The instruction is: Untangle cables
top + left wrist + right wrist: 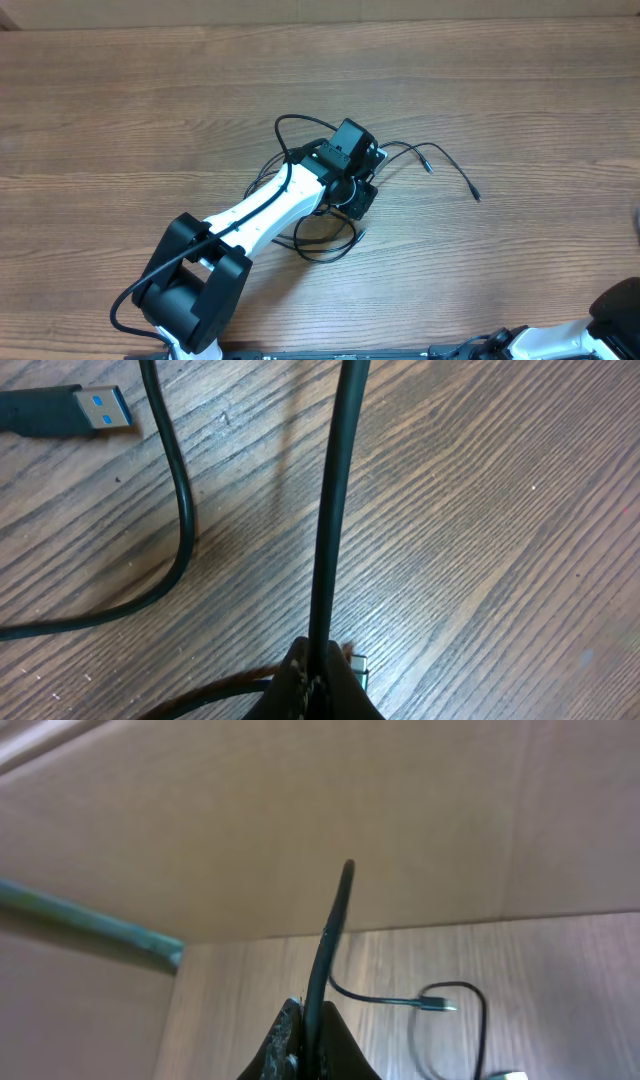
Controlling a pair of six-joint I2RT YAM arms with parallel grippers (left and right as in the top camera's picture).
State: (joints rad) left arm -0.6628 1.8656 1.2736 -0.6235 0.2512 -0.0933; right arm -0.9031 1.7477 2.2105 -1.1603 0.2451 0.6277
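Left fingers (310, 685) pinched shut on cable (335, 510), over cables (300, 118) tangled mid-tabletop (120, 90). Right fingers (300, 1045) shut on black strand (335, 930), likely cable.
Risks: pull drags whole knot, tightens loops; thin cable slips from pinch; USB plug (85, 410) snags.

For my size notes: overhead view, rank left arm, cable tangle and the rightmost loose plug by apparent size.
1. left arm
2. cable tangle
3. rightmost loose plug
Arm is nearer the camera, yet clearly largest.
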